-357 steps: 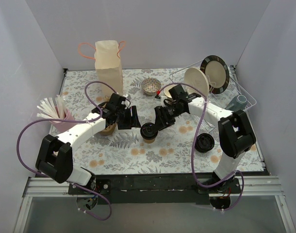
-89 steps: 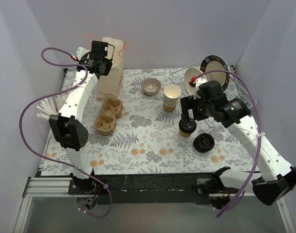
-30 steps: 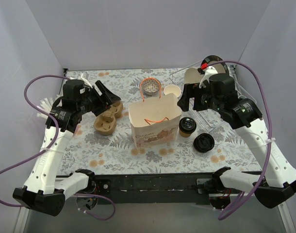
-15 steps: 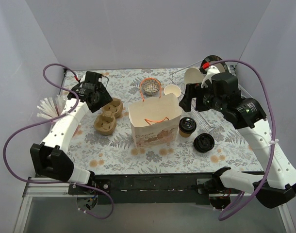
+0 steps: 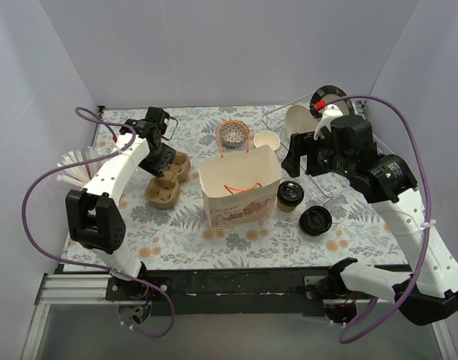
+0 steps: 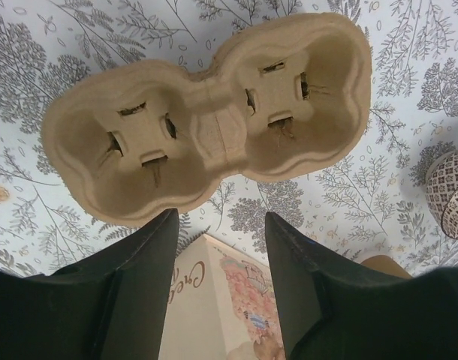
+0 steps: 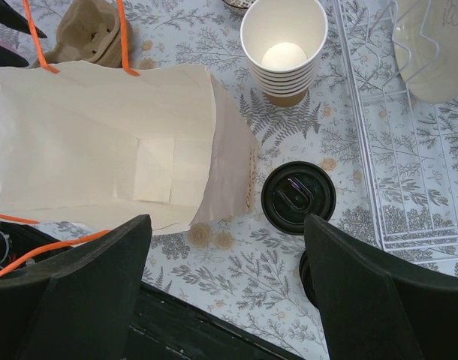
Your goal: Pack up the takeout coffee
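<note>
The takeout coffee, a brown paper cup with a black lid, stands just right of the open cream paper bag with orange handles. In the right wrist view the coffee's lid lies beside the bag's mouth. My right gripper hovers above the coffee, open and empty. My left gripper is open and empty over the cardboard cup carrier, left of the bag. The left wrist view shows the carrier beyond the open gripper and the bag's printed side.
A loose black lid lies right of the coffee. A stack of lidless cups and a patterned bowl stand behind the bag. A wire rack with plates is at back right. A pink cup of straws is at far left.
The left gripper has swung back and to the left to hover over the cup carrier. The right arm has risen and turned. The bag and the coffee have not moved.
</note>
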You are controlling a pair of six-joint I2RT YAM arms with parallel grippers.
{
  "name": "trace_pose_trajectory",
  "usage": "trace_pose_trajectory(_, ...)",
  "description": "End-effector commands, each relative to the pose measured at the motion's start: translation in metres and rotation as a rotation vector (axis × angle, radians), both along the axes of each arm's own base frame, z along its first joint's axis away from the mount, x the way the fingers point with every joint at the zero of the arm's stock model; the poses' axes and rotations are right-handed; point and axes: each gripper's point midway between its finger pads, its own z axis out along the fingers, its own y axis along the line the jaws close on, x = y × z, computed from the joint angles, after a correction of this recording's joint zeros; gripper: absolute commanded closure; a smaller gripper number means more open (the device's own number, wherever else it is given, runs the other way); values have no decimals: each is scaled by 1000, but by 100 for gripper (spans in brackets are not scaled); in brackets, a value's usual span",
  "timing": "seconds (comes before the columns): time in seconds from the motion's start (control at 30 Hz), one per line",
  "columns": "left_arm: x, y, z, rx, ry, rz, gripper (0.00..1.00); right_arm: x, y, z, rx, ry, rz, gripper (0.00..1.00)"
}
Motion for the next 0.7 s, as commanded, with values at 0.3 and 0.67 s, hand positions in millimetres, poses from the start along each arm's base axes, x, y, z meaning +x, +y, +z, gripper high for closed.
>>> trace_pose_trajectory(0.3,41,-20,0,150,-157,-676,32,-4,-18,15,-64,-89,-6,10)
trace_pose_trajectory(0.67,15,-17,-16,236,-154,-1017,36,0,-15,15,-81,-89,19,10)
